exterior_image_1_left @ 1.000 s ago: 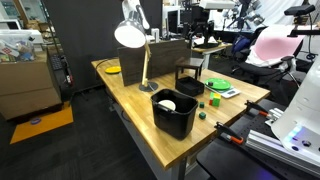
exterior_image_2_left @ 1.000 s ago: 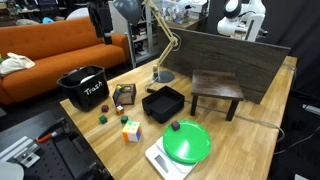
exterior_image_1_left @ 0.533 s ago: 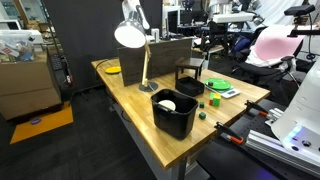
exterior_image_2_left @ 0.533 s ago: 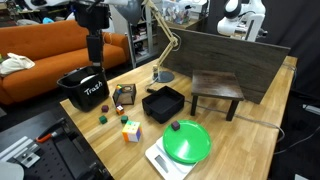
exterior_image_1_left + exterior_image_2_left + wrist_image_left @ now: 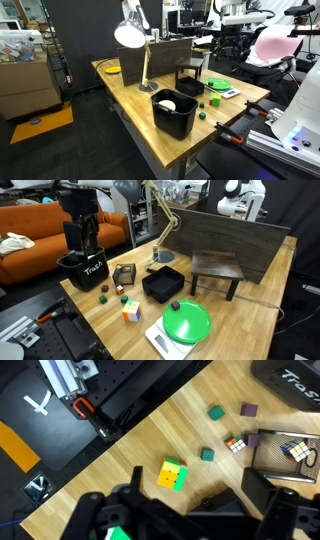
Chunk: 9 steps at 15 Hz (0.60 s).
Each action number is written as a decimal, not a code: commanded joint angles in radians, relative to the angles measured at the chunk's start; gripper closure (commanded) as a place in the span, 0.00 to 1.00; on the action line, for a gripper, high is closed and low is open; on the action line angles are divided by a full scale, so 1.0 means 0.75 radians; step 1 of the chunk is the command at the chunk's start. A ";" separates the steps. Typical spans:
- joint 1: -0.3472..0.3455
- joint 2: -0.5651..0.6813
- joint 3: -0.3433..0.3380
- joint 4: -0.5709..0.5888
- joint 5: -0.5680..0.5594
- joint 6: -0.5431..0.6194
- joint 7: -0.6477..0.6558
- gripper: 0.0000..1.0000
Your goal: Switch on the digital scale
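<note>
I see my fingers (image 5: 285,510) wide apart over the wooden worktop (image 5: 255,305), where in an exterior view the digital scale (image 5: 157,338) lies between 4 and 5 o'clock under a green plate (image 5: 187,322), with an orange sofa (image 5: 40,230) at 10 o'clock.

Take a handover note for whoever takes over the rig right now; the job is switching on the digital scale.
Gripper: open, empty, held high over the cubes, not yet at the scale.
Digital scale: at the table's edge, with a green dish resting on it.
Done: nothing; the scale is untouched.
Left: move to the scale and press its power button. The button cannot be made out here.
</note>
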 commanded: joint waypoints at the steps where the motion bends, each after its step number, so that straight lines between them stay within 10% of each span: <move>1: -0.014 -0.001 0.014 0.002 0.008 -0.005 -0.007 0.00; 9: -0.146 0.027 -0.035 0.011 -0.200 0.011 -0.081 0.00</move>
